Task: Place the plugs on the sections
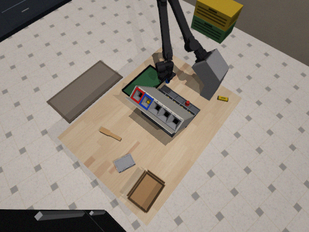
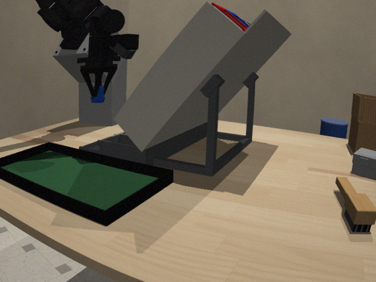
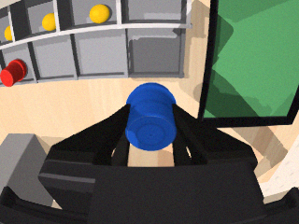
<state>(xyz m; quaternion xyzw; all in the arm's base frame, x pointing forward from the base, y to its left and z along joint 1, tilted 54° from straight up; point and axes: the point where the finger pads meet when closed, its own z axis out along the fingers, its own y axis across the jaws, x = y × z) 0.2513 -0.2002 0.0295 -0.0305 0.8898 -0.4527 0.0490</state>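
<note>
My gripper [image 3: 150, 111] is shut on the blue plug [image 3: 150, 120] and holds it in the air above the end of the row of grey sections nearest the green tray; it also shows in the overhead view [image 1: 166, 80] and the side view [image 2: 97, 94]. The red plug [image 3: 12, 73] [image 1: 187, 102] stands on the flat front part of a section further along the row. Yellow marbles [image 3: 99, 13] lie in the back parts of three sections. A yellow marble [image 1: 148, 101] sits in the blue-banded funnel [image 1: 146, 101]. The red-banded funnel [image 1: 137, 95] is beside it. The cover [image 2: 194, 73] hides the pipes.
The green marble tray [image 2: 76, 178] lies next to the funnel rack. A grey arm base [image 1: 210, 72] stands behind the sections. A wooden brush [image 1: 110, 133], a grey box [image 1: 124, 162], a cardboard box [image 1: 146, 191] and a small yellow block [image 1: 222, 98] lie on the wooden board.
</note>
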